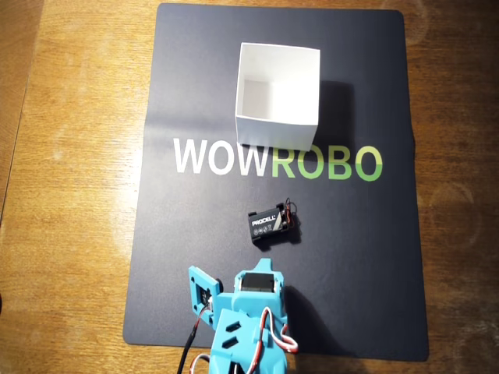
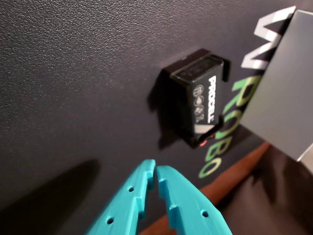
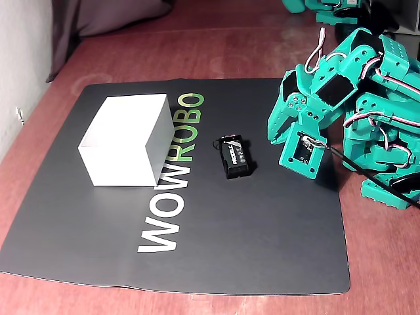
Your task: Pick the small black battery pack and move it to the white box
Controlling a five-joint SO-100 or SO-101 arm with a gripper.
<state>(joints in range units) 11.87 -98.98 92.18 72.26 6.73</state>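
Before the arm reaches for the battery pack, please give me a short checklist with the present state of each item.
1. Small black rectangular PROCELL battery pack lies free on the dark mat: ok.
2. Teal two-finger gripper open for grasping: not ok, fingertips nearly touching.
3. Gripper is empty: ok.
4. White square cardboard box has no lid and is empty: ok.
5. Mat between pack and box has no obstacle: ok.
6. Thin wires clear of the grasp: cannot tell.

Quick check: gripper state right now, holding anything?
Gripper: shut, holding nothing; the small black battery pack lies on the mat ahead of it, untouched.
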